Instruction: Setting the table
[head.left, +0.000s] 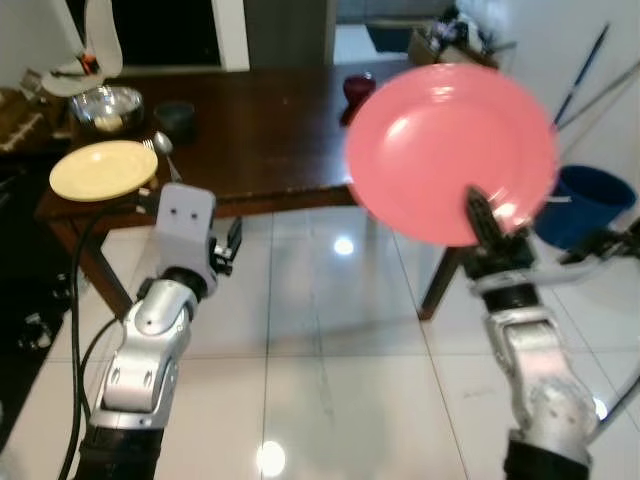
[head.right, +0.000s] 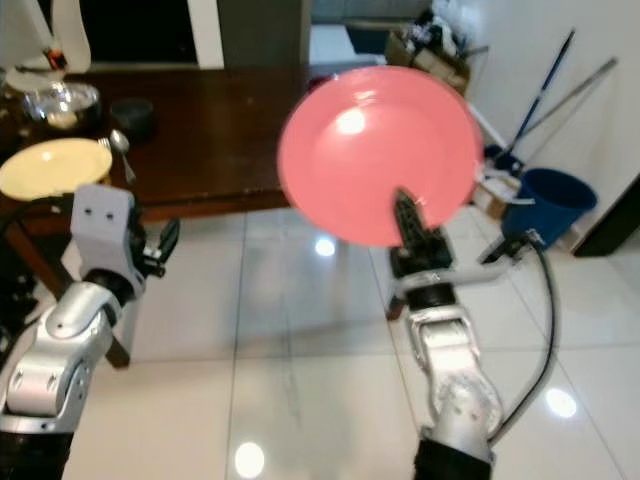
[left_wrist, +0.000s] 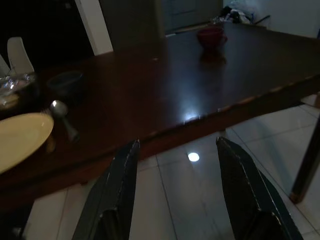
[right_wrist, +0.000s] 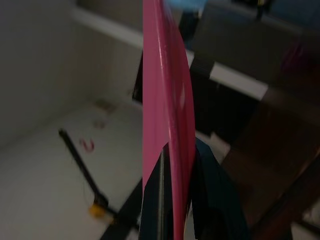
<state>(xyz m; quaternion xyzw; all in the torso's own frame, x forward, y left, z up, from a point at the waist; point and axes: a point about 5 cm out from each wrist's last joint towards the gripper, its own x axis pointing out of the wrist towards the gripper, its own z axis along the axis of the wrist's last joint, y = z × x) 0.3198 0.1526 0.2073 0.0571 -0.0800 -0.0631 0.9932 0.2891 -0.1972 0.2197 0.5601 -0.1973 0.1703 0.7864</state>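
**Pink plate held by its rim, short of the bench**

The main risk is the grip. The right pincer (head.right: 408, 215) holds the pink plate (head.right: 378, 152) by its lower rim alone, with the plate standing up on edge, face toward the head camera. All the plate's weight hangs above that one narrow pinch, so a jolt while walking or a quick swing of the arm could let it pivot or slide out and drop onto the tiled floor (head.left: 320, 380). A second hazard is the bench (head.left: 270, 140) edge: lowered too early, the plate's far rim could strike the wood instead of clearing it.

In the right wrist view the two black fingers (right_wrist: 215, 200) sit tight on either face of the plate's rim, closed as far as the rim allows. How deep the rim sits between them is hard to judge, since that view is dim and very close.

The left pincer (left_wrist: 177, 195) hangs on the near side of the bench, fingers spread wide with nothing between them, touching nothing.

On the bench beyond the left pincer lies a yellow plate (head.left: 103, 169) with a spoon (head.left: 163, 148) just beside it. Past those stand a metal bowl (head.left: 106, 108) and a dark cup (head.left: 177, 117). Toward the far edge of the bench sits a dark red bowl (left_wrist: 211, 36).
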